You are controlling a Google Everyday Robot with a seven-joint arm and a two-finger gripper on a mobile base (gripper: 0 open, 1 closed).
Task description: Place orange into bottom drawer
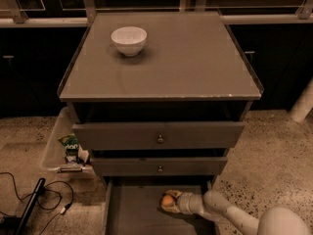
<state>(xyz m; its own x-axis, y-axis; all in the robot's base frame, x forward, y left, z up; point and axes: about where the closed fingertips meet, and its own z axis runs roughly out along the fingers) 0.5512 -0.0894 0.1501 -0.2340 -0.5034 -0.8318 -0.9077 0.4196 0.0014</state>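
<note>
Clasping orange [167, 200], gripper [169, 201] inside open bottom drawer [137, 212]; white bowl [129, 39] atop cabinet [171, 67].

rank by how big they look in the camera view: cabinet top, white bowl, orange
1. cabinet top
2. white bowl
3. orange, clearly smallest, held in the gripper over the bottom drawer floor

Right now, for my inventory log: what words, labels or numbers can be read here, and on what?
Green packet in the clear bin beside the cabinet: pale print, too blurred to read.
White bowl, cabinet, bottom drawer, orange, and the gripper at the orange in that open drawer: no text visible.
</note>
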